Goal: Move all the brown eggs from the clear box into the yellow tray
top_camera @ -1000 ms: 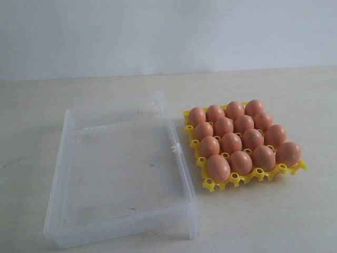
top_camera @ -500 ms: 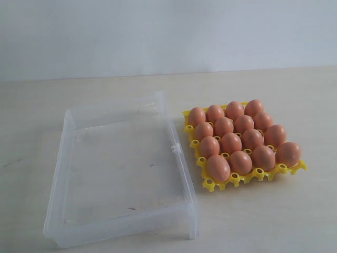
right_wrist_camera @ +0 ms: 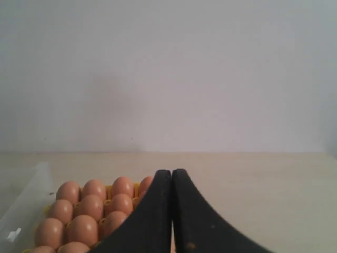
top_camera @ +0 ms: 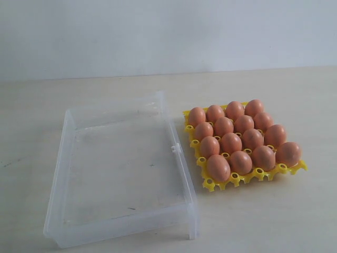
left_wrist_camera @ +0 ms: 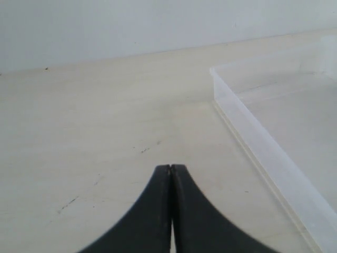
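Note:
Several brown eggs point(top_camera: 231, 142) fill the cups of the yellow tray point(top_camera: 258, 174), which sits to the right of the clear box point(top_camera: 184, 174). No egg shows inside the box. Neither arm appears in the exterior view. In the left wrist view my left gripper point(left_wrist_camera: 170, 167) is shut with nothing in it, over bare table beside a corner of the clear box point(left_wrist_camera: 263, 147). In the right wrist view my right gripper point(right_wrist_camera: 171, 172) is shut and holds nothing; the brown eggs point(right_wrist_camera: 84, 208) in the yellow tray point(right_wrist_camera: 110, 191) lie beyond and to one side of its fingers.
A pale wooden table point(top_camera: 263, 89) carries both containers, and a plain white wall point(top_camera: 168, 31) rises behind it. The box's small clasp point(top_camera: 176, 148) faces the tray across a narrow gap.

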Controlling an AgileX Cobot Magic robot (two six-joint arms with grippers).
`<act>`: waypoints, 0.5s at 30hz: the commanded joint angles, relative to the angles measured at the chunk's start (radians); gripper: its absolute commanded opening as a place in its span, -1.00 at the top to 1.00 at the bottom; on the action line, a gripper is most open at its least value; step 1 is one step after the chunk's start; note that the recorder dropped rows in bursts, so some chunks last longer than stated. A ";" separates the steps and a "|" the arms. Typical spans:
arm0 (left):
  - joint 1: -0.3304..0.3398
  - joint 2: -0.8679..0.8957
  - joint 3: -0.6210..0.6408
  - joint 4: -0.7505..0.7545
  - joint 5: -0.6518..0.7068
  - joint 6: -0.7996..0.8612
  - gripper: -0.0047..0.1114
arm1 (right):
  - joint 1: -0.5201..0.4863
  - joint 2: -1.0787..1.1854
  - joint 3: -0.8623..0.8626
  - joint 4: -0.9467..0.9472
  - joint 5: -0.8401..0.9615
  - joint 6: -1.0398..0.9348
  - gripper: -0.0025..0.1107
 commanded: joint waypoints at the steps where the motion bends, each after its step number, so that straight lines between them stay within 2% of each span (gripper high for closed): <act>1: -0.001 -0.006 -0.005 -0.004 -0.008 -0.005 0.92 | -0.008 -0.006 0.007 0.001 0.039 -0.001 0.96; 15: -0.001 -0.006 -0.005 -0.004 -0.008 -0.005 0.92 | -0.008 -0.006 0.007 0.001 0.073 0.065 0.96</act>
